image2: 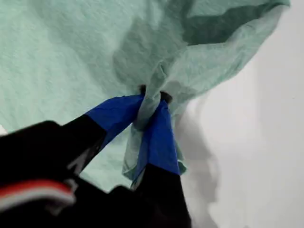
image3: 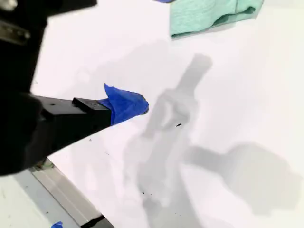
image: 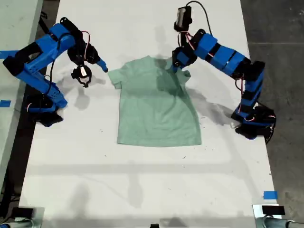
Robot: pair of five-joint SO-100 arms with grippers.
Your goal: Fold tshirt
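White worktop (image: 142,180) fills the exterior view, with grey floor showing past its edge on the exterior view's right. The tshirt (image: 156,107) lies mostly flat near the middle of the worktop, closer to its far edge than its near edge, hem toward the near edge. My first gripper (image: 174,66) comes in from the exterior view's right and is clamped on the cloth at the shoulder on that side, by the collar. My second gripper (image: 97,64) hangs above bare worktop just off the sleeve on the exterior view's left, not touching the cloth.

Seen from the first wrist view, the blue-taped fingers (image2: 156,137) pinch a bunched ridge of the tshirt (image2: 61,61), which puckers and lifts where it is held.

Seen from the second wrist view, one blue-taped fingertip (image3: 124,104) shows over white worktop (image3: 237,95), holding nothing; I cannot tell how far the jaws are parted. A sleeve of the tshirt (image3: 204,14) lies well beyond it.
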